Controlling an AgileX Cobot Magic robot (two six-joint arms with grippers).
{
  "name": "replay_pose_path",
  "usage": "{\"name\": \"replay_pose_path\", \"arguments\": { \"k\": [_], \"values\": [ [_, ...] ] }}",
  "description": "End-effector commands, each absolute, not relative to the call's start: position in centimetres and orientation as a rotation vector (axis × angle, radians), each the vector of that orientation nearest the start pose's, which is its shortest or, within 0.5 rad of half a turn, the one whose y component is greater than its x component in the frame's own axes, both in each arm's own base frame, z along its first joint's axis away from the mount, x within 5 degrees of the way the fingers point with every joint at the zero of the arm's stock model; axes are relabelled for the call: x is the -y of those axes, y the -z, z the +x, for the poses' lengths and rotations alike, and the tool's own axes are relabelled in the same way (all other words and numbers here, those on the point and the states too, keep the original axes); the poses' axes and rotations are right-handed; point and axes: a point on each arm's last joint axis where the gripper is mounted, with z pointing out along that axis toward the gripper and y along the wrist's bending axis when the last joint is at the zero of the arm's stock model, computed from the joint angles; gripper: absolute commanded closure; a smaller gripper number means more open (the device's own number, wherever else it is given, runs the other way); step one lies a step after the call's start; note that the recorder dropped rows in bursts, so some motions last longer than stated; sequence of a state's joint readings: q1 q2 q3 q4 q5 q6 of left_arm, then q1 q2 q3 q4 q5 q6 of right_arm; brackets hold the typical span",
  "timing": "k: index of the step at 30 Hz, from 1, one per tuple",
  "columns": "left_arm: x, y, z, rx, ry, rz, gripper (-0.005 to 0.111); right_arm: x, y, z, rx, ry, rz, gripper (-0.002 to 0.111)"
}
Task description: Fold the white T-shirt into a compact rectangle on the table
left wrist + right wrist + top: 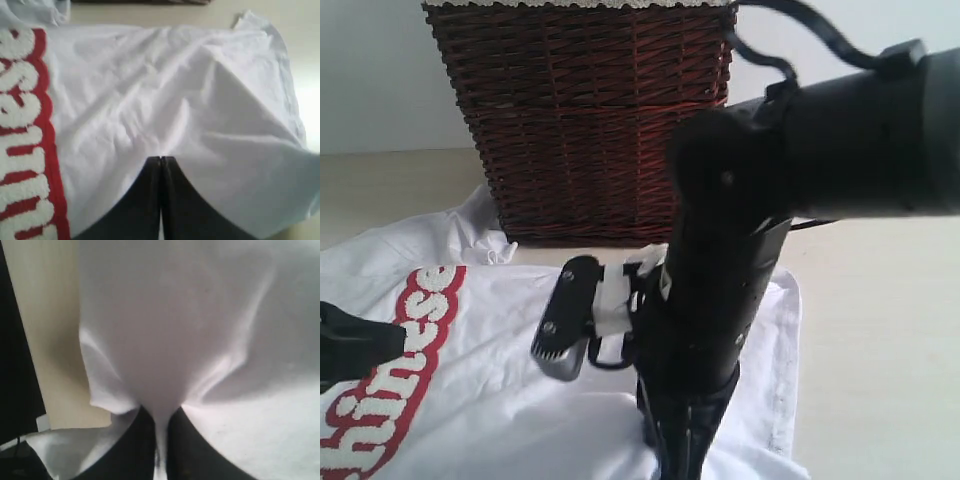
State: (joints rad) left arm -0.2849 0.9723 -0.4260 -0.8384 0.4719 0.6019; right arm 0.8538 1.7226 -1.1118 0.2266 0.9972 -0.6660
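Exterior view: wicker basket [580, 120] behind white T-shirt [520, 400], inside unseen

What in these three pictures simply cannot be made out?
- Lettering on the white T-shirt: exterior view, cut by the left and bottom edges; a dark arm part covers some.
- Inside of the wicker basket: exterior view, top edge cuts it off.
- Right claw: exterior view, hidden by its own arm and the bottom edge; its wrist view is blurred.

I see a white T-shirt [500, 400] with fuzzy white letters [380, 400] edged in red, a pale cream table [880, 330], a dark reddish-brown woven wicker basket [580, 120] with a white lace rim [570, 3], and a black arm [720, 300].
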Motion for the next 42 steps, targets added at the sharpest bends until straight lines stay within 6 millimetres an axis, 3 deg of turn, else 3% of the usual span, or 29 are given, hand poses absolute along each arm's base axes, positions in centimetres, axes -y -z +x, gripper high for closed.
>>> {"name": "replay_pose_path", "arguments": {
  "k": [1,5,7,9,11,13,16,19,21,24,28,34,37,39,40,42],
  "values": [
    [8.1,-21.6,15.0,-2.451,0.666,0.345,0.107,-22.5,-20.8,22.1,-2.428,-0.36,-1.849,0.108],
    [8.2,-21.0,15.2,-2.49,0.674,0.353,0.107,-21.3,-19.8,23.8,-2.548,-0.388,-1.688,0.106],
    [8.2,-20.9,15.2,-2.495,0.674,0.353,0.107,-21.6,-19.3,23.5,-2.544,-0.436,-1.751,0.097],
    [8.2,-20.9,15.2,-2.497,0.674,0.352,0.107,-21.9,-18.8,23.4,-2.511,-0.435,-1.818,0.081],
    [8.2,-20.8,15.2,-2.502,0.674,0.352,0.107,-21.7,-18.6,23.9,-2.483,-0.351,-1.829,0.066],
    [8.2,-20.7,15.4,-2.5,0.656,0.352,0.107,-21.4,-18.9,25.2,-2.493,-0.178,-1.73,0.06],
    [7.8,-20.5,16.4,-2.464,0.579,0.271,0.107,-20.8,-19.8,27.5,-2.503,0.059,-1.448,0.066],
    [7.4,-20.1,18.1,-2.435,0.489,0.177,0.107,-20.0,-19.7,29.9,-2.533,0.117,-1.034,0.085],
    [7.6,-19.8,19.1,-2.459,0.466,0.192,0.107,-19.3,-19.3,30.6,-2.558,0.14,-0.943,0.096],
    [8.1,-19.0,20.9,-2.512,0.456,0.179,0.107,-19.1,-19.0,30.7,-2.56,0.145,-0.997,0.101],
    [7.9,-17.7,23.4,-2.584,0.431,0.151,0.107,-19.2,-18.7,30.5,-2.597,0.121,-0.991,0.094],
    [4.7,-15.4,25.4,-2.807,0.402,-0.014,0.107,-18.5,-13.8,30.1,-2.82,0.215,-1.132,0.093],
    [2.1,-15.2,25.9,-2.916,0.223,-0.067,0.107,-18.6,-12.8,29.8,-2.822,0.184,-1.285,0.095],
    [-0.3,-15.1,25.6,-3.075,-0.018,-0.044,0.107,-18.0,-11.5,29.5,-2.817,0.217,-1.395,0.098],
    [-1.3,-15.1,25.5,-3.132,-0.151,0.076,0.107,-17.3,-10.5,29.8,-2.824,0.25,-1.419,0.098],
    [-1.6,-14.4,26.0,-3.114,-0.203,0.202,0.107,-15.9,-9.6,30.5,-2.863,0.253,-1.412,0.098]
  ]
}}
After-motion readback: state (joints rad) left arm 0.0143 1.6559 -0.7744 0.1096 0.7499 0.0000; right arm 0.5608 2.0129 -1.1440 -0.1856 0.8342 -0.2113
